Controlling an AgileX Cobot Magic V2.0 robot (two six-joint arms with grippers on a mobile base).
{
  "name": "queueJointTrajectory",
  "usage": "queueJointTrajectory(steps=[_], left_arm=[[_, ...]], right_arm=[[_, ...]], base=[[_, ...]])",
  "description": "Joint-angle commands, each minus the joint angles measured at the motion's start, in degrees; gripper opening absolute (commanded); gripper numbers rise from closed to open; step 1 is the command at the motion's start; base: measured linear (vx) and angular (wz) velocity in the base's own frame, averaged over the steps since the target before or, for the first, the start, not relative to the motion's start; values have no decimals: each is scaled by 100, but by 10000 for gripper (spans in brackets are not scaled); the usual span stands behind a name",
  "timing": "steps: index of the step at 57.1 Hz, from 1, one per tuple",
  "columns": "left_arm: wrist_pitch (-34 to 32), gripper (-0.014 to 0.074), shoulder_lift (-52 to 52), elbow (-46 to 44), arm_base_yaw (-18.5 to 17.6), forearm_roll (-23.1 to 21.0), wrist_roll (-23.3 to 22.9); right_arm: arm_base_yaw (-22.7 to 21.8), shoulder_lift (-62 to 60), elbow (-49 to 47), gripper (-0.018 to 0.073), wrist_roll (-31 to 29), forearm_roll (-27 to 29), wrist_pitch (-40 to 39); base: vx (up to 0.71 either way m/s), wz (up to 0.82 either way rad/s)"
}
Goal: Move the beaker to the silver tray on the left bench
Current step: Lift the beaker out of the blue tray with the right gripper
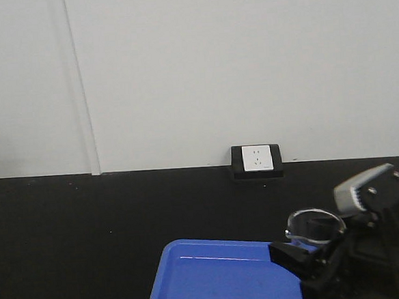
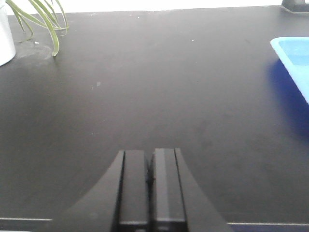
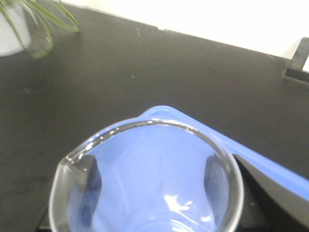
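Note:
My right gripper [image 1: 314,243] is shut on the beaker [image 1: 315,223], a small clear glass cylinder with a pour lip. It holds the glass high above the right side of a blue plastic tray [image 1: 215,278]. In the right wrist view the beaker's rim [image 3: 145,123] fills the lower frame, and a dark finger [image 3: 91,179] shows through the glass on each side. My left gripper [image 2: 150,154] is shut with nothing in it, low over the black bench top [image 2: 145,87]. The silver tray is out of view. I cannot tell whether this is the left bench.
A white wall with a black-framed socket [image 1: 256,160] stands behind the bench. A potted plant [image 2: 43,19] in a white pot [image 2: 5,38] stands at the far left. The blue tray's corner [image 2: 294,53] lies to the right of my left gripper.

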Motion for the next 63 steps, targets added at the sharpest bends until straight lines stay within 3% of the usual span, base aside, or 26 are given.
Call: queueJointTrajectory(steps=[1, 12, 24, 63], left_arm=[[-443, 1, -92, 159, -36, -9, -8], [-443, 1, -92, 159, -36, -9, -8], [-443, 1, -92, 159, -36, -9, -8], [-443, 1, -92, 159, -36, -9, -8]], right_arm=[[-18, -729, 264, -8, 254, -209, 340], [-18, -1827, 1037, -8, 246, -209, 886], [-18, -2475, 1407, -8, 246, -204, 928], [-18, -2594, 1460, -8, 246, -204, 914]], base=[[0, 0], [0, 0], [0, 0], [0, 0]])
